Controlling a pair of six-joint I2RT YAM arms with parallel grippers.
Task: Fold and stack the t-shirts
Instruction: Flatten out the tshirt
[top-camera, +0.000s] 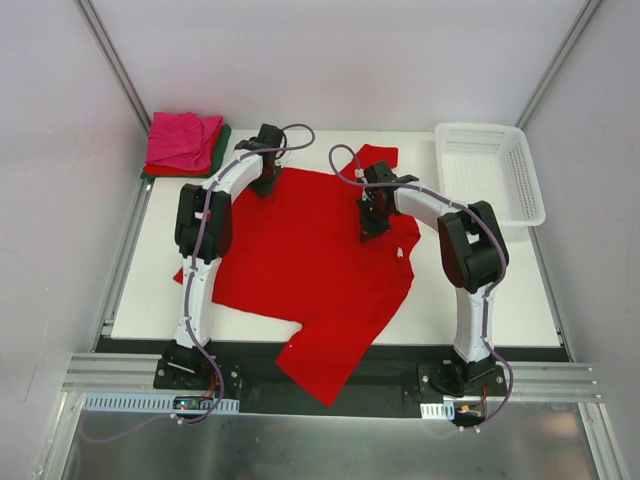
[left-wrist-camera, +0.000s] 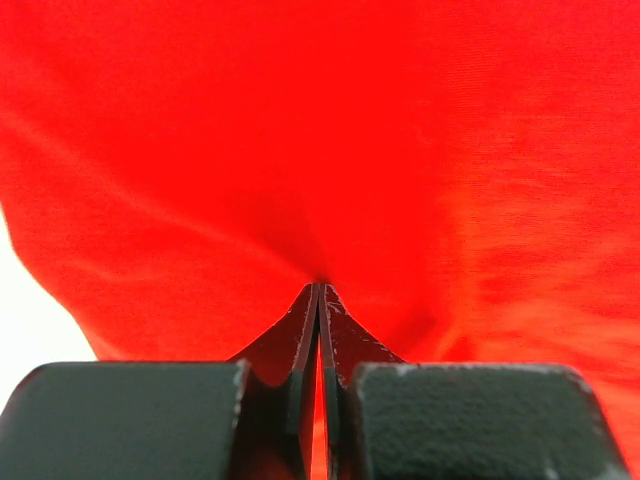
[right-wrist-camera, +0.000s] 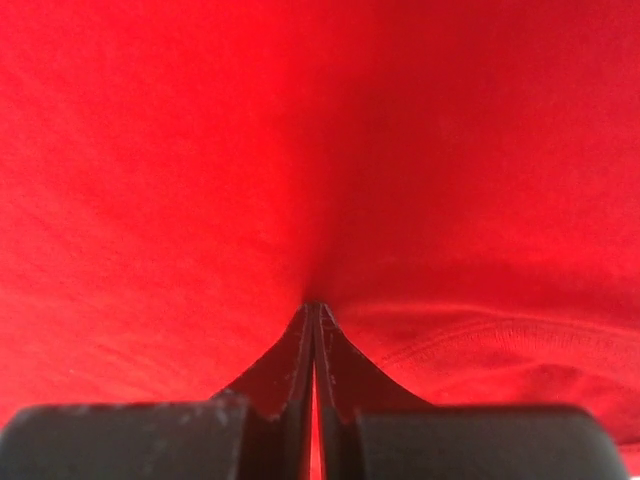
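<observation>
Red t-shirt in pinch of left tool and right tool; pink folded stack only overhead.

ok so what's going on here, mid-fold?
Both arms are working the big red t-shirt, spread across the table with one corner hanging off the near edge. The left end effector and right end effector are each shut on its cloth. A stack of folded shirts sits far left; the white basket stands far right.
</observation>
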